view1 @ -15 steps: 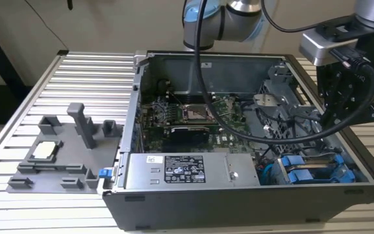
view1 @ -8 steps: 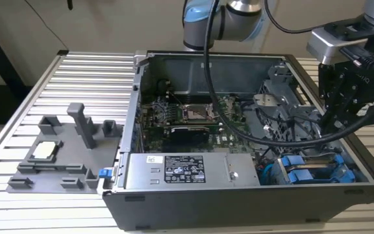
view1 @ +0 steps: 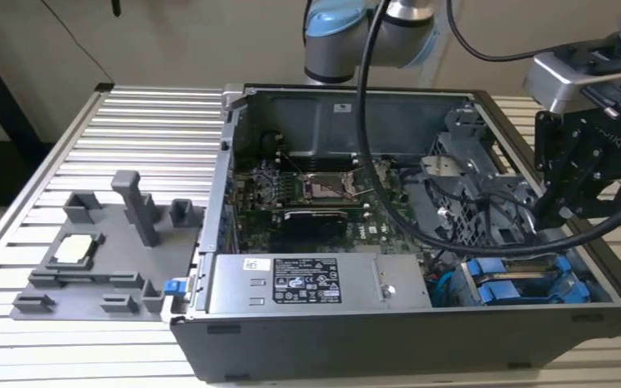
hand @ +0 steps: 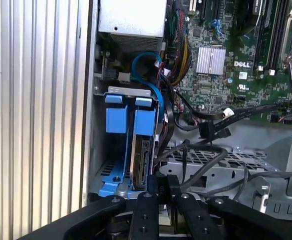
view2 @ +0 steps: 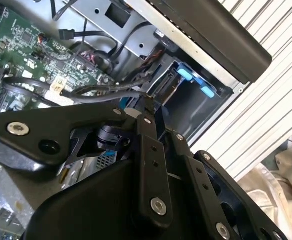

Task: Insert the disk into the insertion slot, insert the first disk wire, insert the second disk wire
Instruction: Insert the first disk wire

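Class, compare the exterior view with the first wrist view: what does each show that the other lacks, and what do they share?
Exterior view: a grey fixture tray on the slatted table, beside the open computer case. First wrist view: the disk, connector end showing, in the insertion slot. Both: the blue carriers and the green motherboard.

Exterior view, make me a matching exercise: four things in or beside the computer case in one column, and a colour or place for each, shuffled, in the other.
Things
1. power supply
2. motherboard
3. blue carriers
4. grey fixture

Colour or place
A. on the table, outside the case, at the exterior view's left
B. in the case's near corner, at the exterior view's right
C. green, in the middle of the case
D. silver with a pale label, along the case's near wall

Pairs: 1-D, 2-C, 3-B, 4-A
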Controlling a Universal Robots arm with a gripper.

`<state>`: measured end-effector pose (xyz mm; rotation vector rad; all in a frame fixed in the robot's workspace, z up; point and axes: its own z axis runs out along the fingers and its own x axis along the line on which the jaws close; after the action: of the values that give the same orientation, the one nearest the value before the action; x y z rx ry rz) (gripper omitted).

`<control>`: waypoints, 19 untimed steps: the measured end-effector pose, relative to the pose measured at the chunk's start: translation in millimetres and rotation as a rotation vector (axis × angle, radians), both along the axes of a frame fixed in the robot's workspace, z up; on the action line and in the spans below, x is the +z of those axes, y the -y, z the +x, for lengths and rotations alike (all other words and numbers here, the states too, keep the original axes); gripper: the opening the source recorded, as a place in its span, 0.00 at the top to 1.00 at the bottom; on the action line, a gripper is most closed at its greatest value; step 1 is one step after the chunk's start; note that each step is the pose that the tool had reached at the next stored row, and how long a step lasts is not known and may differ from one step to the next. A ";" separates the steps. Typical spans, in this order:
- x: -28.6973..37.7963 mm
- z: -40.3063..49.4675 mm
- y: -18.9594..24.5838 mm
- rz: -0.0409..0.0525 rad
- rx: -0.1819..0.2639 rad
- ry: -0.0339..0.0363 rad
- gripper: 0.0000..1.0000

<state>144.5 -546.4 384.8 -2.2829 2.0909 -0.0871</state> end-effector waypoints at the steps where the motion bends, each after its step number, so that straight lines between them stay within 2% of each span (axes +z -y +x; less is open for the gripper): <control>1: -1.1 0.8 0.2 0.0000 -0.001 -0.0005 0.81; 5: -5.4 3.8 0.6 0.0001 -0.007 -0.0027 0.81; 8: -7.0 6.2 0.9 -0.0002 -0.010 -0.0126 0.81; 9: -7.4 7.2 0.9 -0.0002 -0.010 -0.0180 0.81; 11: -7.8 9.6 0.9 -0.0003 -0.010 -0.0334 0.81; 16: -8.5 16.1 1.2 -0.0006 -0.010 -0.0797 0.81; 17: -8.7 17.2 1.4 -0.0007 -0.010 -0.0863 0.81; 19: -9.3 18.9 1.9 -0.0006 -0.010 -0.0945 0.81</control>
<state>163.4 -548.3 375.5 -2.3206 2.1468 0.0203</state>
